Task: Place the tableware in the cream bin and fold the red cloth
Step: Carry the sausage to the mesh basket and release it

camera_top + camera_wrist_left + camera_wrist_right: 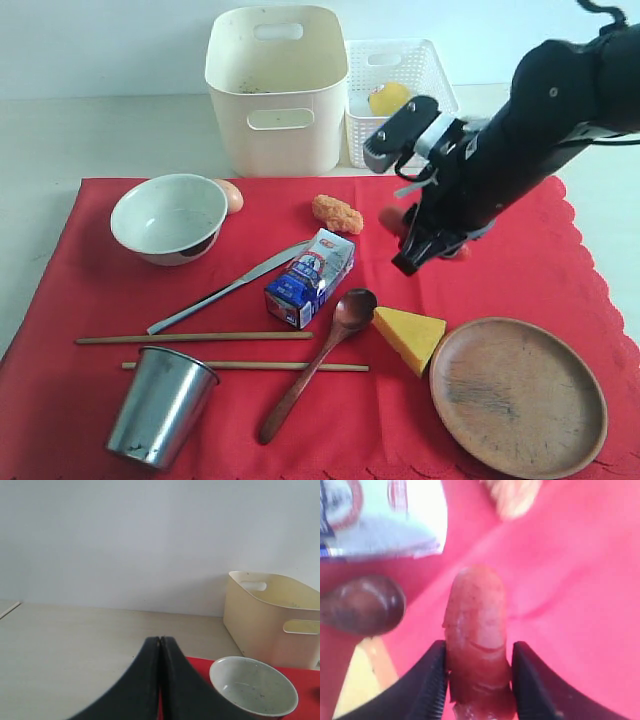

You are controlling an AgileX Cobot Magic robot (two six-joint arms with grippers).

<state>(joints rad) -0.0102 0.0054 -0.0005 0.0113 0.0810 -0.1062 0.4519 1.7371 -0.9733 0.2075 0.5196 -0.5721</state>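
L gripper [160, 680]: jaws pressed together, in the air left of cloth. On red cloth [70, 290], spread flat: bowl back left, steel cup [160, 405] front left on its side, chopsticks [195, 338], knife [230, 288], spoon [318, 362] mid. cream bin [277, 90] behind cloth, upright. R gripper [479, 680] pinching sausage [477, 625], right of milk carton [310, 278]. plate [517, 395] front right on cloth.

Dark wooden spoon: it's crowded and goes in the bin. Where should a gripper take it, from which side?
Probably take the dark wooden spoon by its handle end, from above, jaws across. It lies flat; milk carton and cheese wedge hem its bowl, that end lies clear.
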